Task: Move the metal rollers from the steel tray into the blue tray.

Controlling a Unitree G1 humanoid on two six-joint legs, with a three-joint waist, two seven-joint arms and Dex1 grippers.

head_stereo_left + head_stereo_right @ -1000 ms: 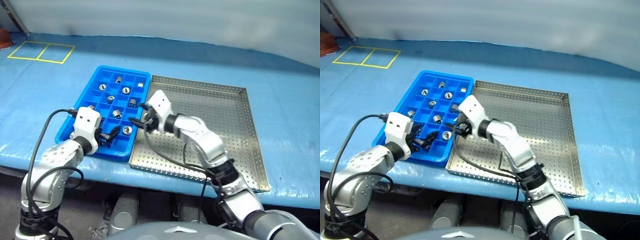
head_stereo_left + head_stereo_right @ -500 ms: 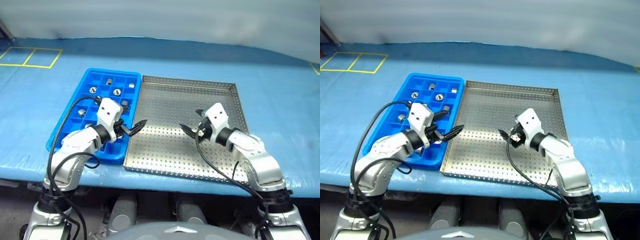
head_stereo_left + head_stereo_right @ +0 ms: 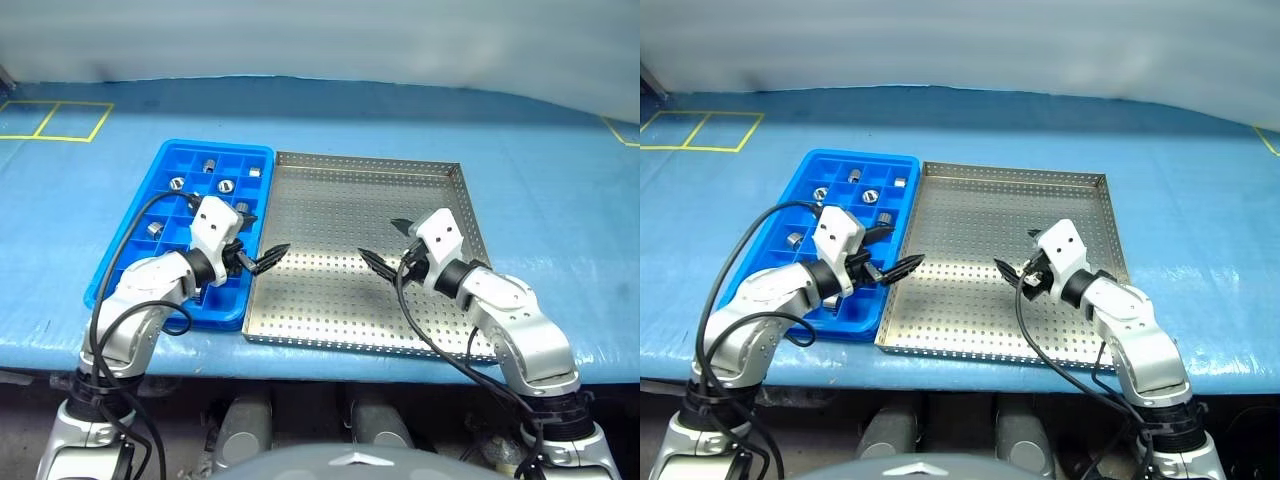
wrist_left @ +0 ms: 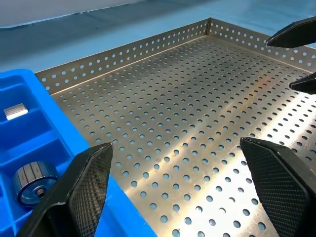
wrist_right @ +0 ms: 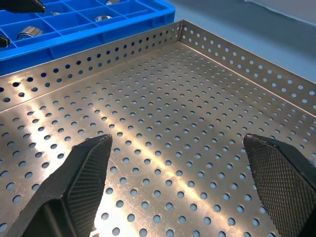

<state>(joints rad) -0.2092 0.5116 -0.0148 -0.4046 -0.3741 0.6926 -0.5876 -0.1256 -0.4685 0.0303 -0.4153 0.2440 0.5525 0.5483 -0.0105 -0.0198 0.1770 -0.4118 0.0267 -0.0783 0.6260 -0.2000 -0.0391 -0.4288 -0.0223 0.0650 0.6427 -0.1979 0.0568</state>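
A: Steel first: the steel tray (image 3: 455,210) lies flat on the blue worktop (image 3: 560,180), roughly square, its near edge close to the worktop's near edge. Nothing lies on its perforated floor.

B: And the blue tray (image 3: 105,275)?

A: Just left of the steel tray, sides touching or nearly so. Its long axis runs near to far.

B: Where are the rollers (image 3: 210,166)?

A: All that can be seen sit in the blue tray's compartments, mostly in the far half, one to a cell. One (image 3: 227,186) stands on end with its dark hole facing up; another (image 4: 32,181) in the left wrist view lies tilted, end face toward the camera. A small pale one (image 4: 15,111) lies on its side in a cell farther off. I cannot count them exactly, as the left arm covers the near cells.

B: The left gripper (image 3: 259,259)?

A: Over the seam between the two trays, pointing right and slightly down, fingers (image 4: 88,182) spread wide, holding nothing.

B: The right gripper (image 3: 385,262)?

A: Above the middle of the steel tray, pointing left toward the other one, fingers (image 5: 89,173) also wide apart and empty. The two grippers face each other, well apart.
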